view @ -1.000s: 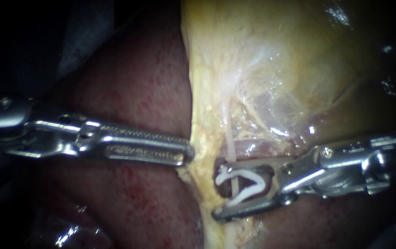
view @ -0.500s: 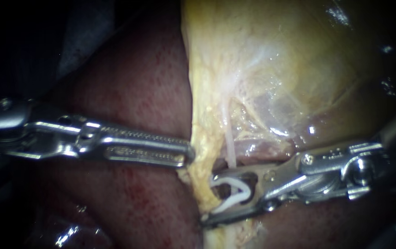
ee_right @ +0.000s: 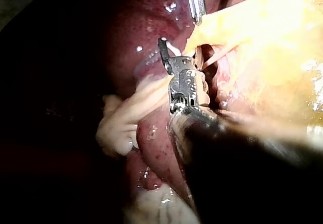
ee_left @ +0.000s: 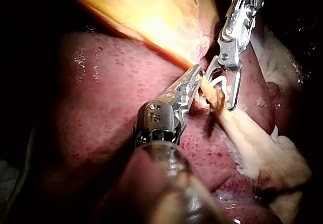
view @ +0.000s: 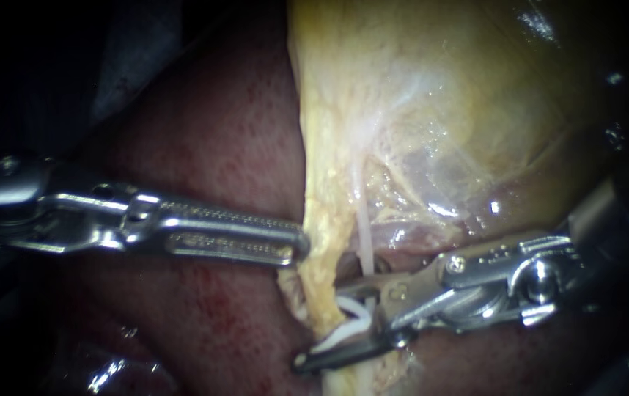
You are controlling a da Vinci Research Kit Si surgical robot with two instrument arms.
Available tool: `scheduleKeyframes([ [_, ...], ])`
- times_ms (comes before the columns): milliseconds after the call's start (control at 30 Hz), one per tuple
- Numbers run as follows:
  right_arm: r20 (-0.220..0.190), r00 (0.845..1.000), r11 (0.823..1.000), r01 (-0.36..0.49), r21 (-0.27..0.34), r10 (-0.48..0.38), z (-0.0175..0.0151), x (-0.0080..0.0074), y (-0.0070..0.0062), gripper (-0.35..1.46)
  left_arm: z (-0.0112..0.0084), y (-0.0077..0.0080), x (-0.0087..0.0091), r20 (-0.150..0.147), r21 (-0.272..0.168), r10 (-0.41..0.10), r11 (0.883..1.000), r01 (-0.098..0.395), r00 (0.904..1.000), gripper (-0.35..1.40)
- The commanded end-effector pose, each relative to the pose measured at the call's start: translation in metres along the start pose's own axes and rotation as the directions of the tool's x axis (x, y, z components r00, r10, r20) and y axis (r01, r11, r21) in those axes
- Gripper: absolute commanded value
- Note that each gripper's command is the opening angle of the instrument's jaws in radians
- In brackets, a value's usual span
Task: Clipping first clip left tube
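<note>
Astride the tube [view: 363, 233], right instrument's open end effector [view: 327, 323] holds an open clip [view: 347, 330].

The tissue fold [view: 322, 242] stands between left instrument [view: 296, 246] and right instrument [view: 319, 323], whose clip [view: 347, 328] and the tube [view: 364, 238] fill its window. The liver [view: 212, 132] lies open.

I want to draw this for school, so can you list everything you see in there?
liver: one, dark red, under everything else.
gallbladder: one, yellowish, lying over the liver.
tube: one, pale and thin, running from the gallbladder towards the right instrument.
clip: one, white, between the right instrument's jaws, at the tube.
left instrument: one, silver, jaws shut on the gallbladder's edge.
right instrument: one, silver, jaws open around the open clip.
</note>
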Motion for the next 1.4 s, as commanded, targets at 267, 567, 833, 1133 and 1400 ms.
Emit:
scheduleKeyframes([
  [267,0.001,1.000,1.000,-0.028,0.003,0.028,0.0000,0.0000,0.0003,0.42,0.0001,0.0000,0.0000,0.000,0.000,0.000,1.000,0.000,1.0000,-0.27],
  [567,-0.002,0.996,0.996,-0.087,0.006,0.087,-0.0002,0.0000,0.0007,-0.08,0.0001,0.0000,0.0000,0.000,-0.001,0.000,1.000,0.000,1.0000,-0.27],
  [833,0.015,0.996,0.996,-0.088,0.001,0.088,-0.0007,-0.0002,0.0017,-0.18,0.0002,0.0001,0.0001,0.000,-0.001,0.000,1.000,0.000,1.0000,-0.27],
  [1133,0.015,0.996,0.996,-0.087,0.001,0.087,-0.0007,-0.0003,0.0016,-0.19,0.0002,0.0001,0.0001,0.000,-0.001,0.000,1.000,0.000,1.0000,-0.27],
  [1400,0.016,0.996,0.996,-0.086,0.002,0.086,-0.0007,-0.0003,0.0014,-0.19,0.0004,0.0001,0.0001,-0.001,0.000,0.001,1.000,-0.001,1.0000,-0.27],
])
